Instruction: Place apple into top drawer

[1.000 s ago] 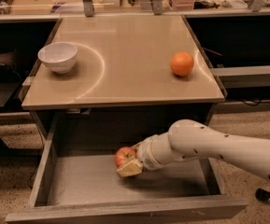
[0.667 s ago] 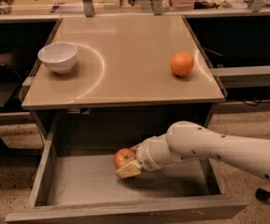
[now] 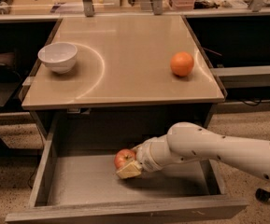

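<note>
Reaching down into the cabinet, your gripper [image 3: 127,165] sits low inside the wide, shallow grey top drawer [image 3: 44,171], near the middle of its floor and a little toward the back. It is starting to open around the small round red apple [image 3: 123,157] with yellowish patches: a tan finger pad [image 3: 130,170] lies against the fruit's lower front side, and the other finger is hidden behind it. The apple is already within the drawer walls, at or just above the scratched grey bottom; you cannot tell from this angle whether it rests there.

So the carrying part looks done, as far as you can judge. What is left is to finish letting go of the apple and draw the white, black-dotted arm [image 3: 218,148] up and out over the drawer's front panel without knocking the fruit.

Further out, on the beige tabletop [image 3: 125,55] above, a plain orange round fruit [image 3: 181,63] sits at the right and a white ceramic bowl [image 3: 58,56] at the left, both well apart from the gripper.
</note>
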